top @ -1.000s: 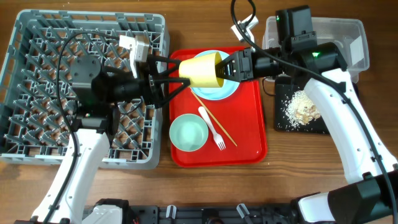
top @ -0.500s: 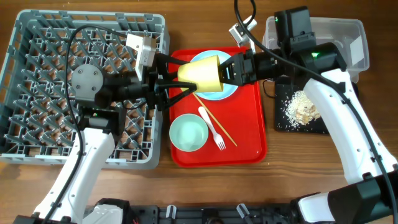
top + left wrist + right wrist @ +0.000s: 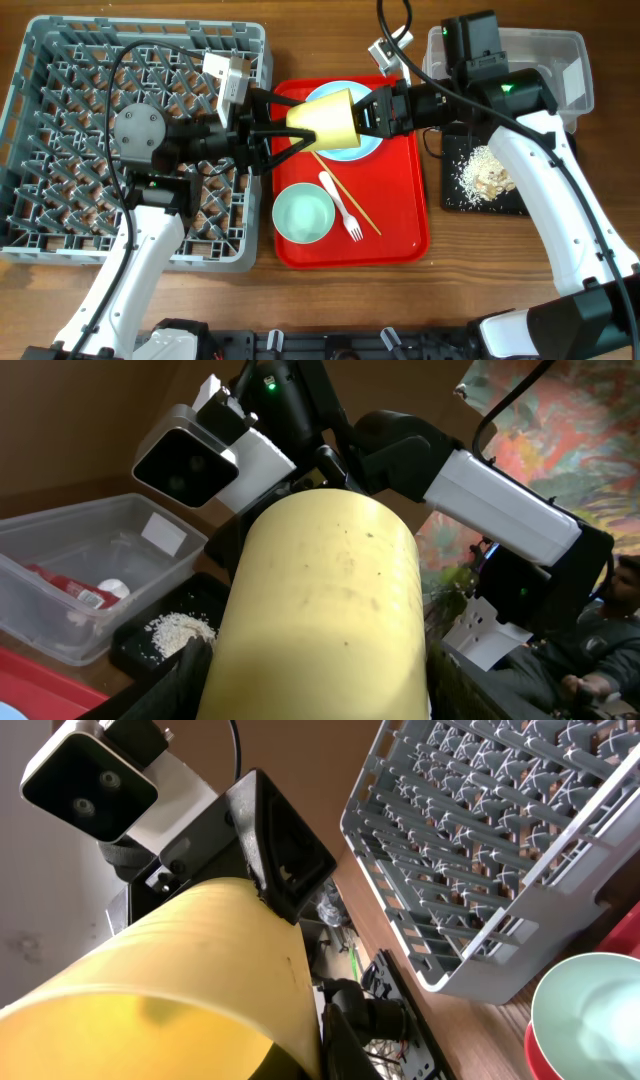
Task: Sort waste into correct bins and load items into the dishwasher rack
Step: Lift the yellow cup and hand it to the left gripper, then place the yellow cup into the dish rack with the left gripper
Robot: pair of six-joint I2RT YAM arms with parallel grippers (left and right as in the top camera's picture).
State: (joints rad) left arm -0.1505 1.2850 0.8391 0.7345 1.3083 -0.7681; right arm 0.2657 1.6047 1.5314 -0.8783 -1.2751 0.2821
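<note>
Okay, mid-air handover, upper middle of the overhead view. The yellow cup [image 3: 328,118] hangs on its side above the top of the red serving tray [image 3: 400,220]. My right gripper [image 3: 368,112] is clamped on its mouth end. My left gripper [image 3: 302,122] is partly open, one finger on either side of the narrow end, and I judge it is not gripping yet.

Waste looks sorted. The food scraps [image 3: 487,172] sit in the black tray [image 3: 450,198] at right. In the left wrist view the red wrapper [image 3: 75,588] and the white round bit [image 3: 113,588] lie in the clear tub [image 3: 570,45].

Loading has barely begun: I see no dish in the dishwasher rack [image 3: 60,40] at left. On the red tray wait the pale-blue plate [image 3: 372,146] right under the cup, the light green bowl [image 3: 303,214] lower left, and the white fork [image 3: 335,198] and chopstick [image 3: 365,217] lying side by side next to it. I can't pick out the pale blue bowl.

In the way: my left arm and its cable lie over the rack's right half, just where the cup would go. Both claws crowd the cup closely.
</note>
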